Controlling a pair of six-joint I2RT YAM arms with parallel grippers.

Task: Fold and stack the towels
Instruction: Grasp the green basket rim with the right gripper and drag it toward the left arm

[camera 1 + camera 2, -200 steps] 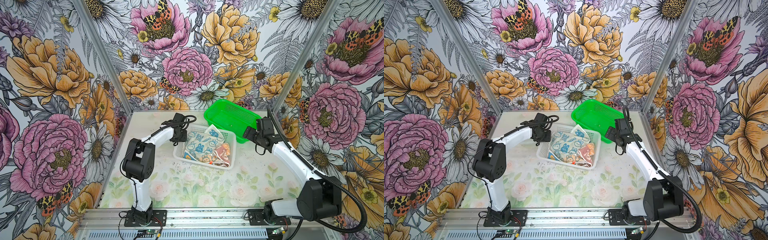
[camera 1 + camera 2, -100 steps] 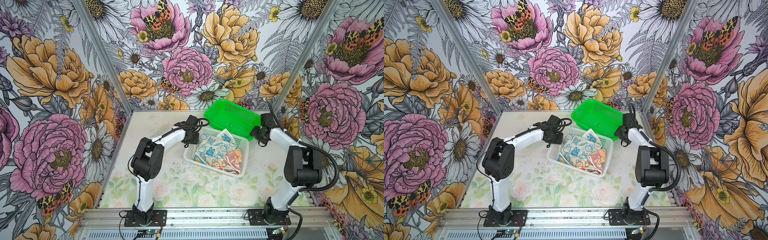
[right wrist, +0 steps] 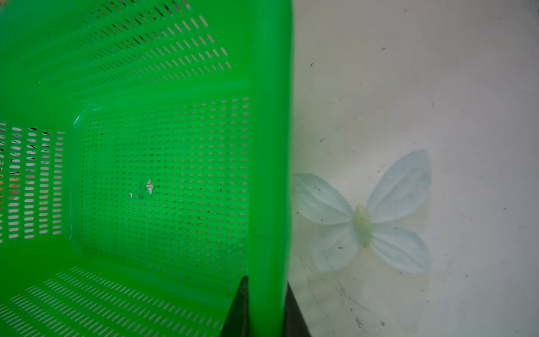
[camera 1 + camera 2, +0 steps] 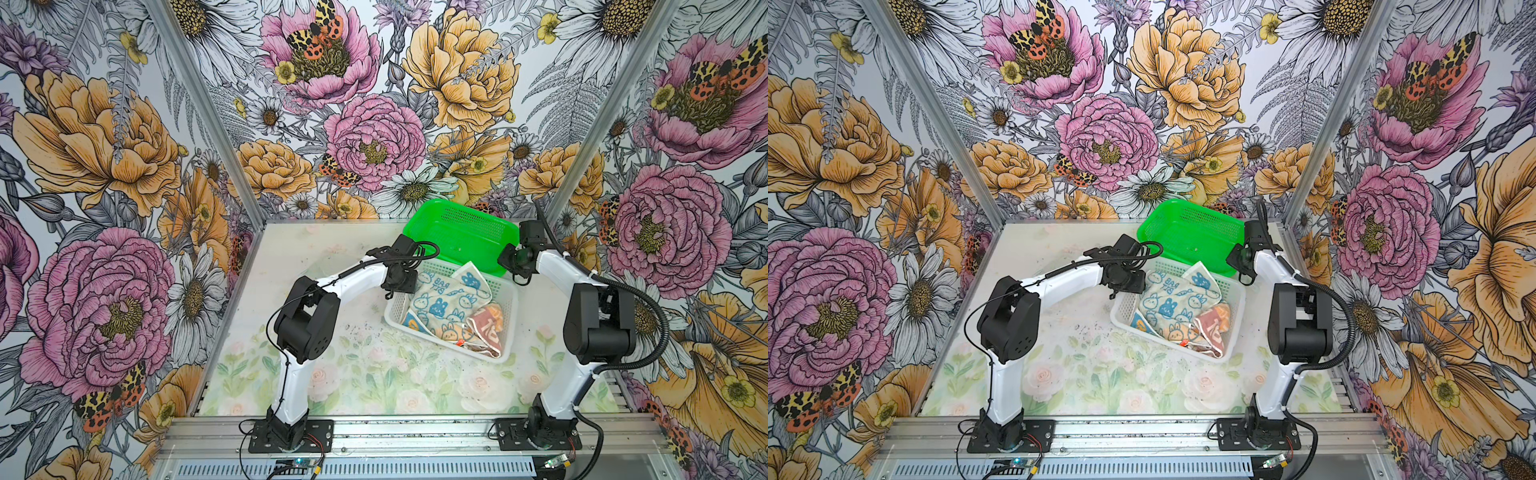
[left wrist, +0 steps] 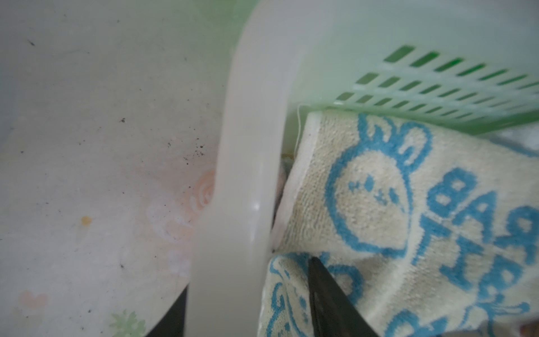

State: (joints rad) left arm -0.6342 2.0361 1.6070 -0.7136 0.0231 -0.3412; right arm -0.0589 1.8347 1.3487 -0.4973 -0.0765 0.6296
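The towels lie crumpled in the white mesh basket point(image 4: 453, 345) in both top views. A cream towel point(image 4: 440, 301) with blue rabbits and lettering is on top, also in the left wrist view point(image 5: 379, 181). An orange towel point(image 4: 489, 328) fills the near right corner. A blue corner point(image 4: 410, 321) peeks out at the near left. My left gripper point(image 5: 248, 280) straddles the white rim point(image 5: 248, 146), open, its inner finger point(image 5: 323, 294) resting on the cream towel away from the rim. My right gripper point(image 3: 266, 283) is shut on the rim point(image 3: 271, 116) of the green basket point(image 4: 461, 224).
The empty green basket point(image 4: 1187, 232) stands at the back right, touching the white basket point(image 4: 1167, 337). The right wall post rises just behind the right arm. A pale butterfly print point(image 3: 361, 221) marks the mat beside the green rim. Bare floral mat point(image 4: 374, 374) lies in front.
The white basket has slid right with the left gripper, whose jaws have since widened. The right arm has folded upright and its jaws have closed on the green rim.
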